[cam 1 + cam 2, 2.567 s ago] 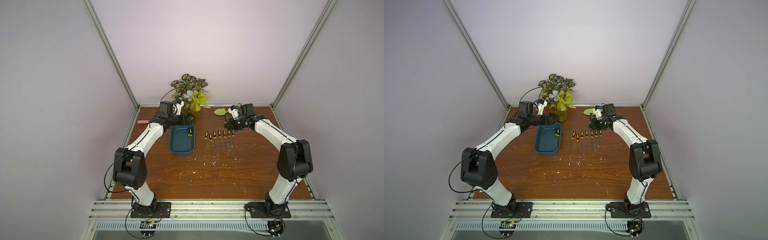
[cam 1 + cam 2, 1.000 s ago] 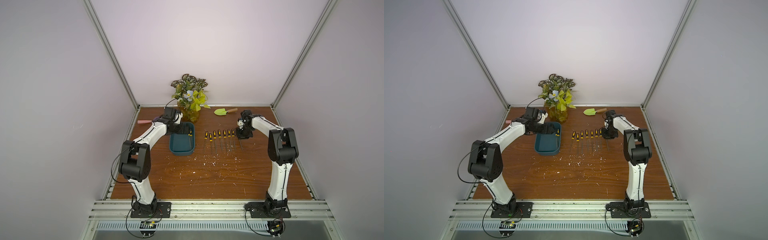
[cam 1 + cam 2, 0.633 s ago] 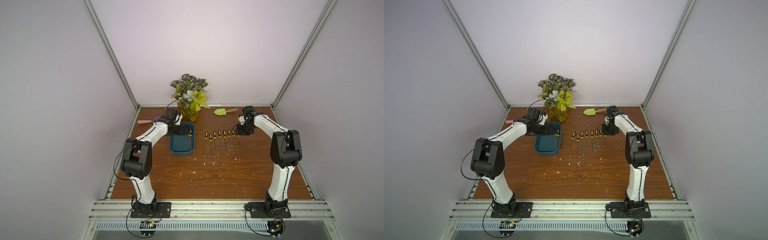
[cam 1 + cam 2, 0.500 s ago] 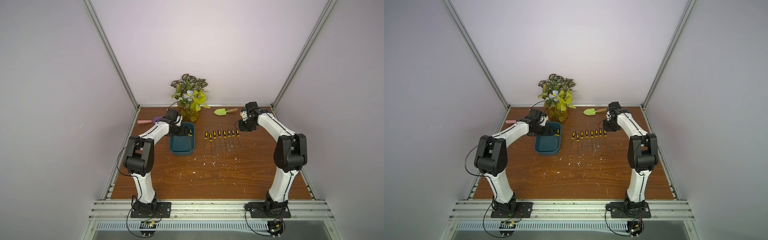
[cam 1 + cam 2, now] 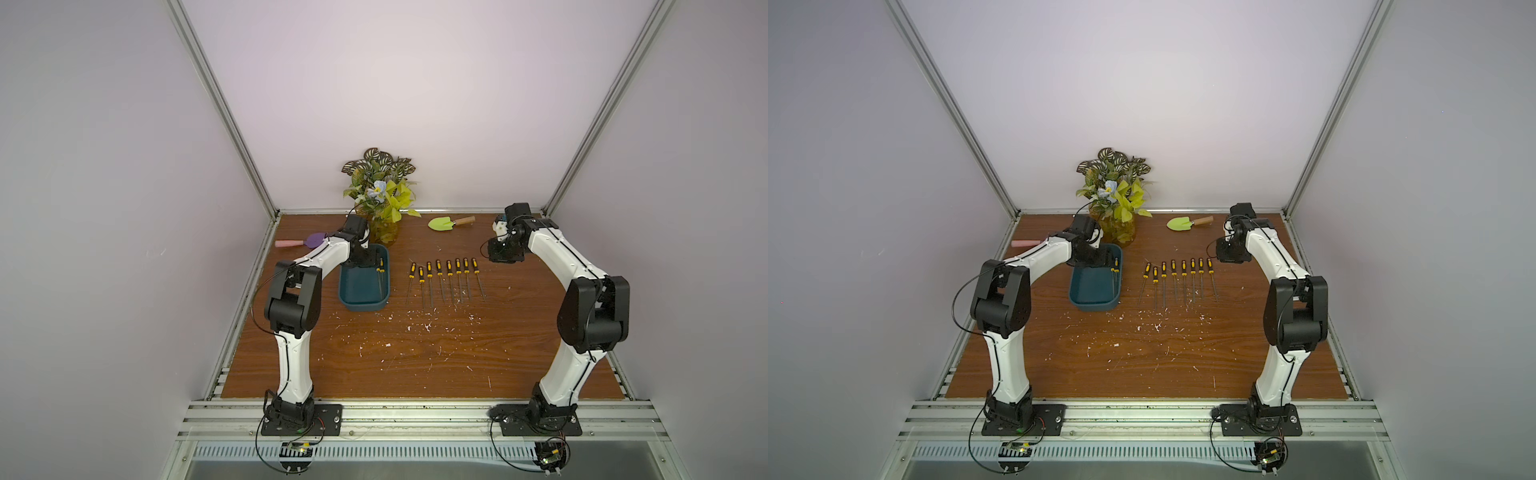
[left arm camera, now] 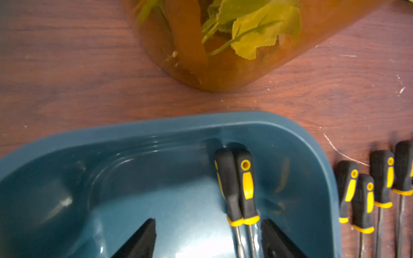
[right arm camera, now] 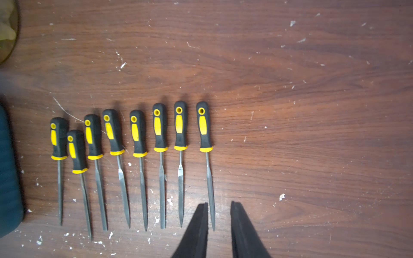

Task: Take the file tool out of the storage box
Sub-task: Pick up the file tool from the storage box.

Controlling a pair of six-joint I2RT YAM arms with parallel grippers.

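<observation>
My left gripper (image 6: 207,243) is down inside the storage box (image 6: 156,143). Its jaws stand well apart and nothing is clamped yet. Its two black fingers (image 6: 143,239) sit on either side of the thin metal shanks of the two files (image 6: 245,189) that lie in the box. The shanks are nearer one finger than the other, and I cannot tell whether that finger touches them. The two files lie side by side and touching, along the long wall that faces my right arm, with their black-and-yellow handles toward the box's far end. Just beyond that end stands the amber glass vase (image 6: 223,67) with yellow-green leaves. In both top views the storage box sits on the wooden table (image 5: 415,353) toward my left side, with my left wrist over its far end. My right gripper (image 7: 219,230) hangs above the table, jaws only a narrow slit apart and holding nothing. In the top views it is just beyond the end of the row of eight files (image 7: 138,134) that is farthest from the box, and apart from it. Those files lie parallel on the wood, handles toward the back wall. White flecks (image 5: 426,328) scatter the table in front of them. A green trowel (image 5: 442,224) lies near the back edge, and a purple-and-pink trowel (image 5: 299,242) lies at the back left.
</observation>
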